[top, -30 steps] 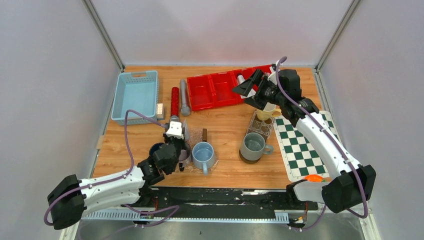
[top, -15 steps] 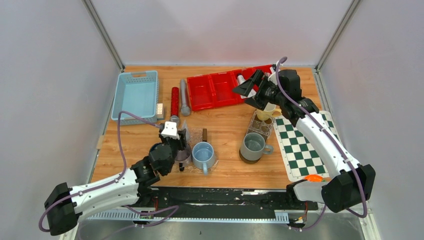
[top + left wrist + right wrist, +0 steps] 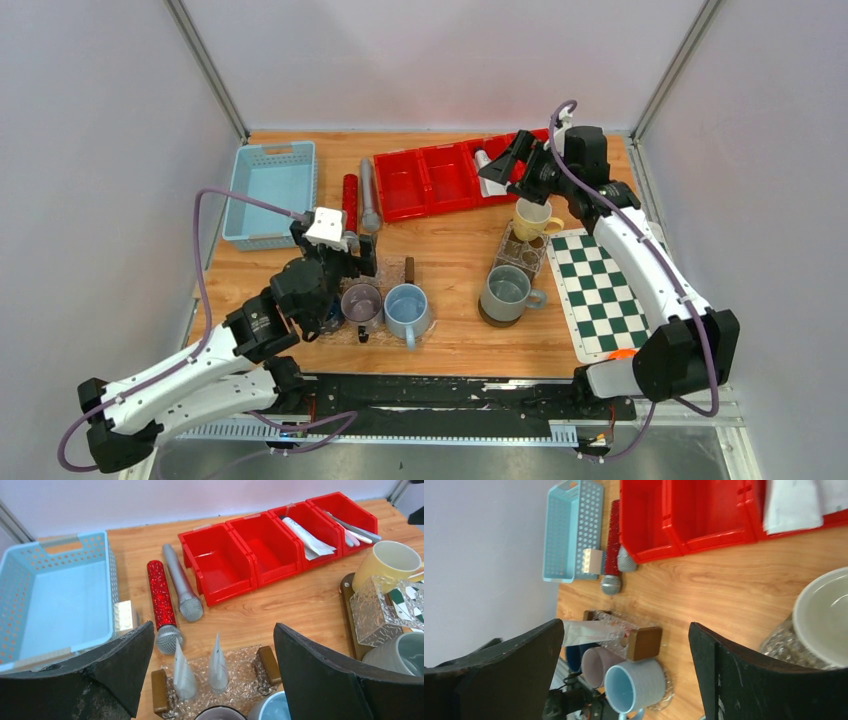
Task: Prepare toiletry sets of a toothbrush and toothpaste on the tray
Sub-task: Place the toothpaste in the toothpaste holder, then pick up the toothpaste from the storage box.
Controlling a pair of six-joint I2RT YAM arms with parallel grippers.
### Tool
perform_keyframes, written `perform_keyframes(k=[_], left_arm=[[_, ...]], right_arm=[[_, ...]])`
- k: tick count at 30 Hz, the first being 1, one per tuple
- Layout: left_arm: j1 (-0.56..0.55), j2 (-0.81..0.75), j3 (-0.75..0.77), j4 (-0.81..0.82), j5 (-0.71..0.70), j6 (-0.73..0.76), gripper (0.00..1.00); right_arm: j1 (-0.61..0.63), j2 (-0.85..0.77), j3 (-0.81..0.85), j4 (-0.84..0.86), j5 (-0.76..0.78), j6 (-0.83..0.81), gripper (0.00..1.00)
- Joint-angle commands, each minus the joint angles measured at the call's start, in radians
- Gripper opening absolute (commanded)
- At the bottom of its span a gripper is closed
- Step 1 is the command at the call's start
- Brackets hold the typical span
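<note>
The tray [image 3: 265, 664], clear bubbled glass with wooden ends, holds two toothpaste tubes [image 3: 183, 674] [image 3: 217, 663] standing cap-down. My left gripper [image 3: 213, 625] [image 3: 352, 262] hangs open above them with nothing between its fingers. One more toothpaste [image 3: 303, 530] lies in a red bin [image 3: 280, 540]. Several toothbrushes [image 3: 350, 527] lie in the end bin. My right gripper [image 3: 505, 165] [image 3: 625, 625] is open and empty over those bins. In the right wrist view the tray's toothpaste [image 3: 584, 632] shows.
Purple [image 3: 360, 303] and blue [image 3: 405, 308] mugs stand just in front of the tray. A red [image 3: 350, 200] and a grey microphone [image 3: 368, 195] lie by a blue basket [image 3: 270, 190]. Right: a grey mug [image 3: 505, 290], a yellow mug [image 3: 530, 215], a chessboard mat [image 3: 600, 290].
My left gripper opened, let go of a toothpaste tube in the tray and drew up and back. My right gripper shifted slightly right and farther back over the bins.
</note>
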Motion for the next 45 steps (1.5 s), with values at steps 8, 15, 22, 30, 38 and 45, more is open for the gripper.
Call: perform_keyframes(k=[8,15,22,30,38,45], left_arm=[[0.192,0.129,0.274,-0.239,0.241,0.146,0.96],[0.424,0.235,0.396,-0.347,0.434,0.164,0.96],[0.499,0.208,0.316,-0.277,0.423,0.216,0.96],[0.550,0.149,0.214,-0.182,0.441,0.217,0.96],[0.553,0.118,0.185,-0.159,0.440,0.224,0.96],[0.554,0.108,0.182,-0.156,0.454,0.223,0.96]], right_arm=[[-0.035,0.229,0.182,-0.015,0.130,-0.454,0.94],[-0.032,0.420,0.291,-0.022,0.183,-0.641,0.85],[0.019,0.517,0.310,-0.023,0.350,-0.927,0.79],[0.113,0.610,0.315,-0.002,0.576,-1.142,0.72],[0.162,0.694,0.339,0.061,0.712,-1.224,0.61],[0.176,0.717,0.338,0.114,0.796,-1.259,0.43]])
